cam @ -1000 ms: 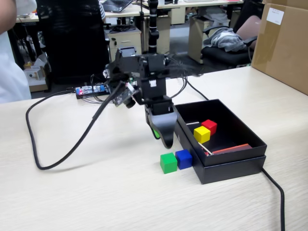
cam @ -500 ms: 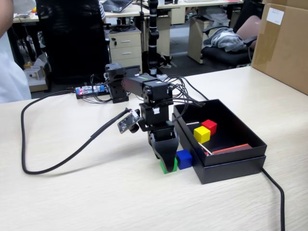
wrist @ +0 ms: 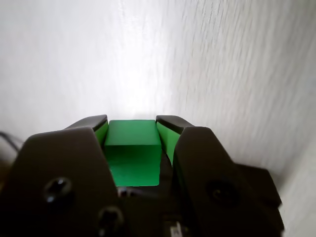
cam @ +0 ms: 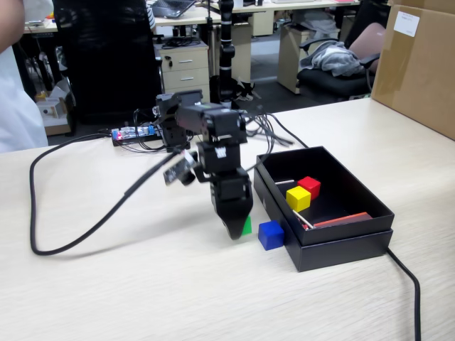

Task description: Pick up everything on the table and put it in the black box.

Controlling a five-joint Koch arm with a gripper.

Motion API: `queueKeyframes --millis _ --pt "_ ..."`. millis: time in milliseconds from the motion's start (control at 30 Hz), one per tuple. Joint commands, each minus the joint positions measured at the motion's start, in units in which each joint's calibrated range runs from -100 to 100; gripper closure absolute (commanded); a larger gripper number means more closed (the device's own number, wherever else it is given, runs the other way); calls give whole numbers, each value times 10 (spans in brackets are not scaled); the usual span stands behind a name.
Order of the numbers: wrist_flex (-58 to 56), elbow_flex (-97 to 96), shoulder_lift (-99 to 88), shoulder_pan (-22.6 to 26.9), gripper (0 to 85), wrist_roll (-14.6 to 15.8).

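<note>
A green cube sits on the pale wooden table, just left of the black box. My gripper points straight down at the table and is closed around it. In the wrist view the green cube fills the gap between the two black jaws of my gripper, touching both. A blue cube stands on the table against the box's left wall, right beside the green one. A yellow cube and a red cube lie inside the box.
A red strip and a thin white stick lie in the box. A thick black cable loops over the table's left side. Another cable runs off the front right. A cardboard box stands at the far right.
</note>
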Motion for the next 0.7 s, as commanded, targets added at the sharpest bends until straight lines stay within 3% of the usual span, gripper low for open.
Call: queueKeyframes --millis 0,200,433,667 --pt "-30 -11 -194 13 741 -3" --pt "-30 -15 -242 98 739 16" --pt "-25 43 -36 174 733 39" --pt "-24 89 93 181 729 48"
